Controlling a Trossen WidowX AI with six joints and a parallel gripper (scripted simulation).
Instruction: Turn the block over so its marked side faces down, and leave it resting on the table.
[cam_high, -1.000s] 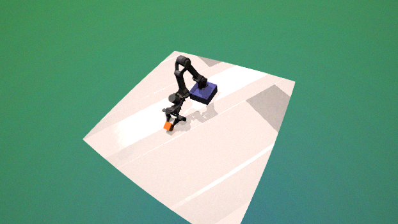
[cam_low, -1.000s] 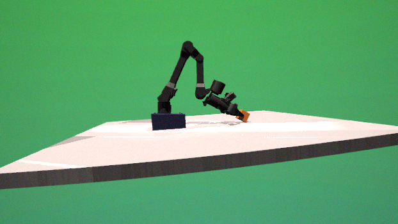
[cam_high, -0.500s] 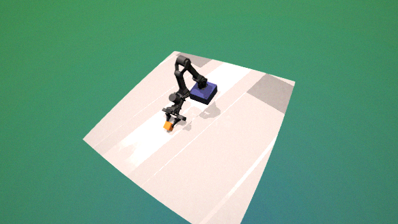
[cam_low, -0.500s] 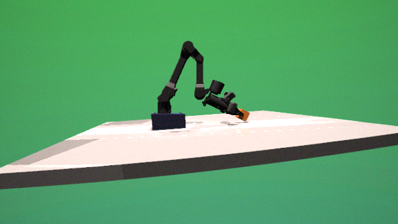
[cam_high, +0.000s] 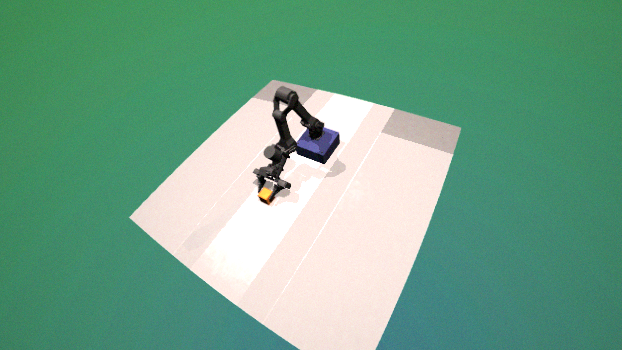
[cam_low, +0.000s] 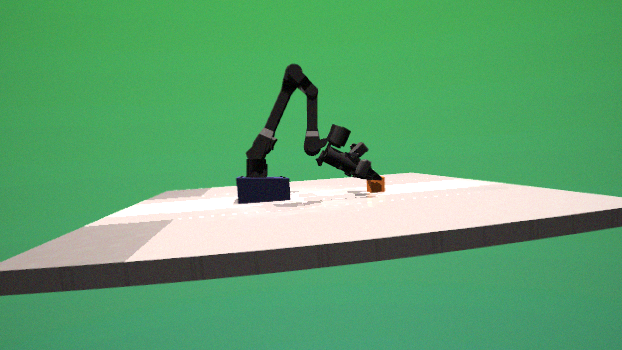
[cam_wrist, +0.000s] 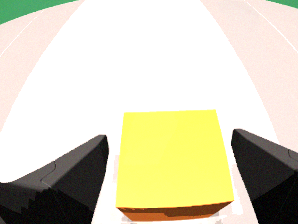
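The orange block (cam_high: 265, 193) (cam_low: 376, 185) (cam_wrist: 174, 160) sits flat on the table (cam_high: 370, 225) (cam_low: 400, 215), its lit top looking plain yellow in the wrist view. A strip of its darker orange near side shows below that. No mark can be made out on the faces in view; the underside is hidden. My gripper (cam_high: 267, 191) (cam_wrist: 170, 140) is open and tilted down over the block. One finger stands on each side of it, with a narrow gap on both sides in the wrist view. In the exterior view the fingers overlap the block's upper part.
The arm's dark blue base box (cam_high: 318, 145) (cam_low: 263, 190) stands on the table behind the gripper. Bright light bands and grey shadow patches cross the table top. The table's front edge (cam_low: 320, 256) shows in the exterior view, far from the block.
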